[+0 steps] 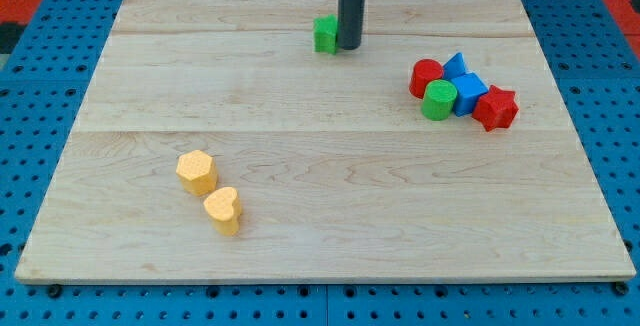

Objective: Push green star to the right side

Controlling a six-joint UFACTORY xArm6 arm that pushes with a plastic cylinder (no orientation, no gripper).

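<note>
bench (300, 216): a pale wooden board made of planks is lying flat over a blue pegboard surface (40, 301), which is showing around its edges.
rod: a straight dark rod is coming down from the view's top, just right of centre, and is standing upright on the bench.
tip (349, 47): the rod's lower end is resting near the bench's top edge, and is sitting right against the right-hand side of the green star.
gripper: the arm is carrying none, only the rod, so there is no open or closed state to tell.
green star (325, 35): it is sitting near the view's top centre, touching or all but touching the tip on its right; its right part is being partly hidden by the rod, so its outline is hard to make out.
red cylinder (425, 77): it is standing at the left end of a tight cluster in the view's upper right.
blue triangular block (456, 65): it is lying at the top of that cluster, just beside the red cylinder.
green cylinder (437, 100): it is standing at the cluster's lower left, touching the red cylinder.
blue block (468, 94): it is sitting in the middle of the cluster, between the green cylinder and the red star.
red star (496, 107): it is lying at the cluster's right end.
yellow hexagonal block (197, 171): it is sitting in the view's lower left, well apart from the others.
yellow heart (223, 209): it is lying just below and right of the yellow hexagonal block, close beside it.
</note>
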